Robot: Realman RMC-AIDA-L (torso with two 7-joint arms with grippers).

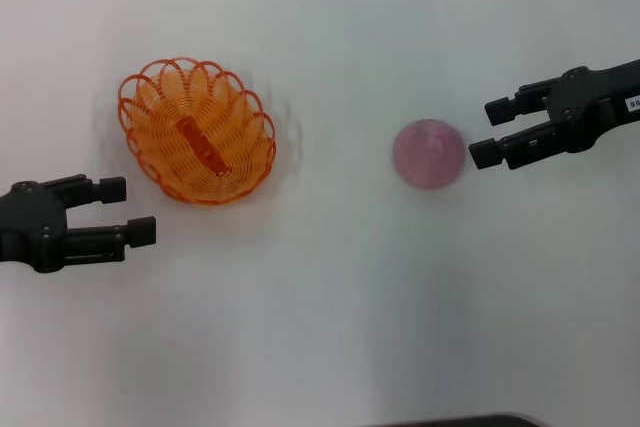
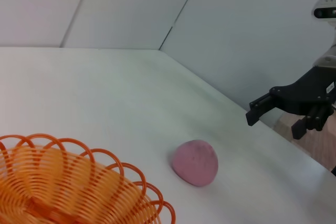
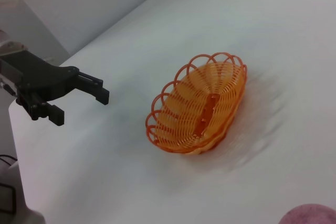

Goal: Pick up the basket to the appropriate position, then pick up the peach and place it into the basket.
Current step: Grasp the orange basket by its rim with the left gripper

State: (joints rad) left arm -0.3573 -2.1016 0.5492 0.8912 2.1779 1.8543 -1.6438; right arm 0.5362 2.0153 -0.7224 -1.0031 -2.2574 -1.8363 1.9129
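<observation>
Step in hand: I judge the basket (image 1: 197, 132) is set down and done with; the peach pick is what comes now.
Basket: sits on the white table (image 1: 330, 327), nothing gripping it. A faint smear rings it in the head view; I can't tell whether it is rocking.
Peach: the peach (image 1: 429, 153) lies on the table well apart from the basket, on the side toward my right arm. Not yet inside.
Right gripper: the right gripper (image 1: 493, 131) hangs just beside the peach on the side away from the basket, jaws spread wide, gripping nothing; its lower fingertip is well above and clear of the fruit.
Left gripper: the left gripper (image 1: 128, 210) is near the basket's rim, on the side away from the peach, jaws released and empty.
Next move, my call: bring the right gripper's fingers around the peach, clench gently, lift, carry across to the basket.
Basket make: orange looped wire, oval, scalloped rim, open lattice walls, a flat orange strip along the floor.
Peach make: pale pink-purple, smooth, matte, rounded but slightly lopsided in the left wrist view. I expect it could roll if nudged.
</observation>
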